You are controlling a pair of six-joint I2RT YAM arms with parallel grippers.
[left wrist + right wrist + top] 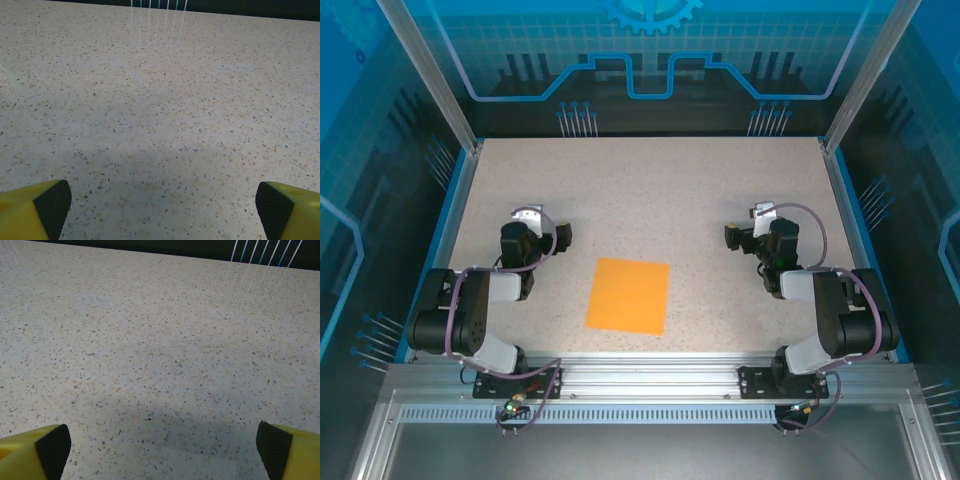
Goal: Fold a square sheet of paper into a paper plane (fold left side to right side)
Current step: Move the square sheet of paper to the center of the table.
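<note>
1. Currently, the square sheet of paper (pixel 628 295) lies flat and unfolded on the surface (pixel 650 190). It sits between the two arms toward the near edge and is turned slightly off square.
2. Both sets of jaws stand wide open and hold nothing. The left jaws and right jaws are well apart from the sheet, one on each side.
3. The step in hand looks like the first reach, so the task has barely begun.
4. To do it well, the left jaws should probably come in low at the sheet's left edge. Thin paper lying flat gives little to pinch, so that edge needs lifting first.
5. The right jaws could pin the right side so the sheet does not slide. The lifted edge should meet the right edge evenly before creasing.
6. The top view gives the sheet's position and skew relative to both arms.
7. The wrist views give the black pads (pixel 50 207) (pixel 272 445) spread far apart, with bare speckled surface ahead of them.
</note>
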